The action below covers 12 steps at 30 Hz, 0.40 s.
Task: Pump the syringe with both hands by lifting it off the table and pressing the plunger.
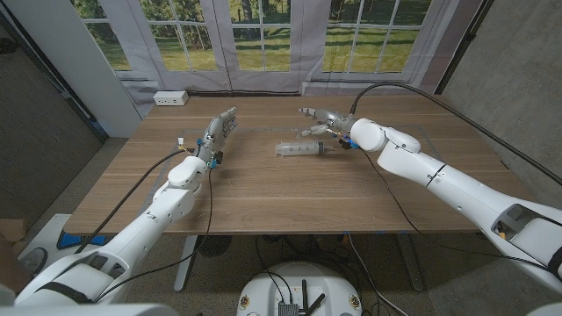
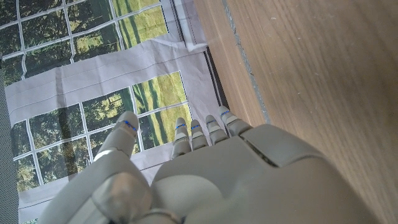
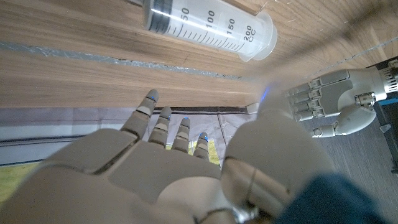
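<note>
On the brown wooden table (image 1: 290,189), seen from the head view, the clear plastic syringe (image 1: 301,148) lies on its side between both hands. The left hand (image 1: 220,130) stands well apart, fingers spread, holding nothing. The right hand (image 1: 323,121) hovers just beside the syringe, spread and empty. From the left wrist, fingers (image 2: 198,134) reach past the table edge. From the right wrist, the round barrel (image 3: 211,28) could roll away if nudged off-centre.

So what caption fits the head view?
Syringe lies on the wooden table between two open robot hands, left and right.
</note>
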{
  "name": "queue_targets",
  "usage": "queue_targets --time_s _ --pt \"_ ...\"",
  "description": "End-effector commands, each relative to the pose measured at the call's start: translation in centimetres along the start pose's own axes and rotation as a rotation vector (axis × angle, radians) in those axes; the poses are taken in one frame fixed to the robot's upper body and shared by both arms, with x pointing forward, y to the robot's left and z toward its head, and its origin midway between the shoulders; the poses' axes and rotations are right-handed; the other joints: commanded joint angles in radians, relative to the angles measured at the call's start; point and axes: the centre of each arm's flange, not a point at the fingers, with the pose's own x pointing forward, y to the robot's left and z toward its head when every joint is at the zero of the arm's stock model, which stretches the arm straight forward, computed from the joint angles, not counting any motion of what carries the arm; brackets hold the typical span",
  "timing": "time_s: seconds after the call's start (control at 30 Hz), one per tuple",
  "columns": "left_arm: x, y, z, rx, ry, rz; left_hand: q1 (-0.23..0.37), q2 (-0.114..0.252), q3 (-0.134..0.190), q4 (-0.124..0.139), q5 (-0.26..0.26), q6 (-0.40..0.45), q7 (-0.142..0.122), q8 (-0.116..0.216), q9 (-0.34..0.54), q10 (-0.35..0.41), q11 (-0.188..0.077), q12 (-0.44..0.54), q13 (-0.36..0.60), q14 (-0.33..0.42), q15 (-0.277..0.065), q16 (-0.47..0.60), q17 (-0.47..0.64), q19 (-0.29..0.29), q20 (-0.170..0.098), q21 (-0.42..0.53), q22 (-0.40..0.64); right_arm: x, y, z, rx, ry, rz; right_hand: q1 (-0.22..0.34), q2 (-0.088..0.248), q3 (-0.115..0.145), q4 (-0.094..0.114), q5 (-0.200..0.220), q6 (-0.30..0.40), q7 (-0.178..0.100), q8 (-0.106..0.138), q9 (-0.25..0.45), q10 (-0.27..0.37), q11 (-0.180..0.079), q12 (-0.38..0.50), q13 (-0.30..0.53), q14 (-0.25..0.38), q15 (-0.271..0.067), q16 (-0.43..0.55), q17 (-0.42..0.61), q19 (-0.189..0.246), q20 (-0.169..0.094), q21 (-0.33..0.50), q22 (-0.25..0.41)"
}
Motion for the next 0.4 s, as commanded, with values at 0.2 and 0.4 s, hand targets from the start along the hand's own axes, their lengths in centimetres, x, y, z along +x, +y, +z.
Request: queue_targets --time_s 0.2,0.4 --pt "-1.1 1.2 0.0 -0.001 -0.012 0.003 0.006 0.025 0.000 0.003 0.001 0.005 0.006 0.007 0.002 -0.001 0.002 0.002 0.002 -0.008 -0.025 0.004 0.003 -0.001 0.000 -0.001 0.002 -1.7 -0.8 -1.3 0.150 -0.038 -0.144 -0.014 0.002 0.003 0.001 0.007 0.025 -0.001 0.013 0.002 0.018 -0.004 0.012 -0.002 0.013 -0.007 0.006 -0.005 0.020 -0.003 0.008 0.002" --pt "-1.5 1.1 0.0 -0.007 -0.024 0.006 0.007 0.026 0.000 0.003 0.001 0.006 0.009 0.007 0.002 -0.001 0.002 0.003 0.002 -0.008 -0.026 0.005 0.003 -0.001 0.000 -0.001 0.002 -2.0 -1.3 -2.2 0.191 -0.057 -0.176 -0.023 0.007 0.004 0.002 0.010 0.042 -0.004 0.017 0.002 0.029 -0.007 0.015 -0.006 0.023 -0.019 0.010 -0.013 0.029 -0.007 0.008 0.002"
